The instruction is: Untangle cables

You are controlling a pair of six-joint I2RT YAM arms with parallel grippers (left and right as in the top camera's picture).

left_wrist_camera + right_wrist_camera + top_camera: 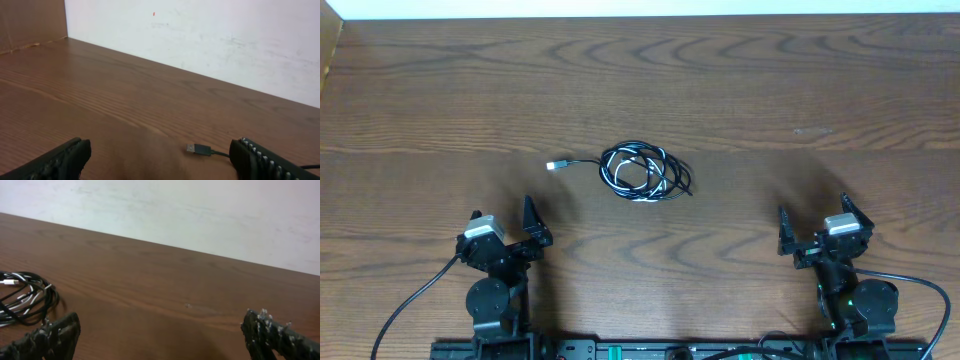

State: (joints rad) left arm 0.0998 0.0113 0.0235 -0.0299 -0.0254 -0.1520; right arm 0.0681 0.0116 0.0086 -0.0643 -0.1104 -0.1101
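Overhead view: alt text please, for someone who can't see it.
A coil of intertwined black and white cables lies on the wooden table, one plug trailing toward the left arm's side. The left hand and right hand sit open, touching nothing.

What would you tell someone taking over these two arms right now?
Left gripper: jaws open, empty, short of the cables.
Right gripper: jaws open, empty, also short of them.
Cables: one black, one white, coiled together in the middle of the table, with one plug trailing out toward the left arm.
Done: nothing, they are tangled.
Left: grip them and pull the two apart.
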